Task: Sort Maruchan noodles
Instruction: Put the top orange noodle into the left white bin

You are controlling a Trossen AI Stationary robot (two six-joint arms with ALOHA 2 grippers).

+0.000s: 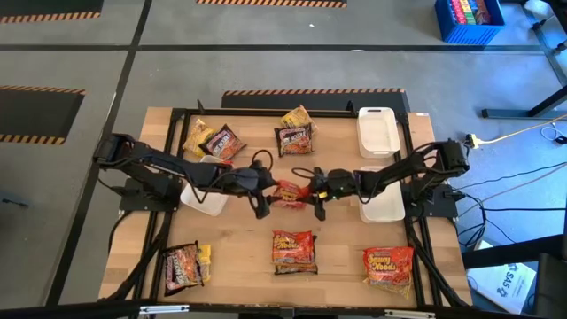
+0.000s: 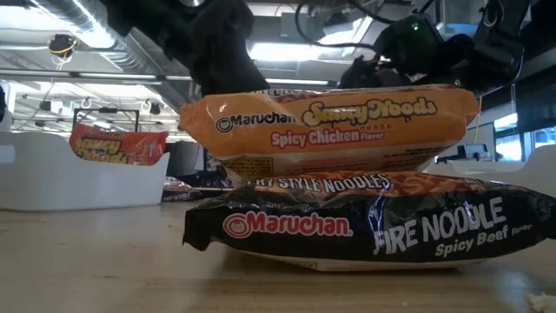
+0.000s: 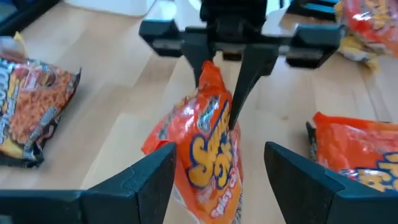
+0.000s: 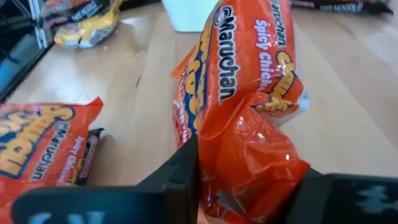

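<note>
Packet, orange ramen [image 1: 290, 193], tabletop centre: light, crinkly, slippery; right gripper [image 1: 315, 190] fingers pinch its 3 o'clock edge; left gripper [image 1: 263, 188] fingers released, straddling it.

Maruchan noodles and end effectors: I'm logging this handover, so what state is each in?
Red-orange packet: lifted at mid-table, standing on edge between both arms.
Right end effector: shut on the red-orange packet's end.
Left end effector: open, fingers either side of the same packet.
Other packets: lying flat on the table, except one in the left white bin.
</note>
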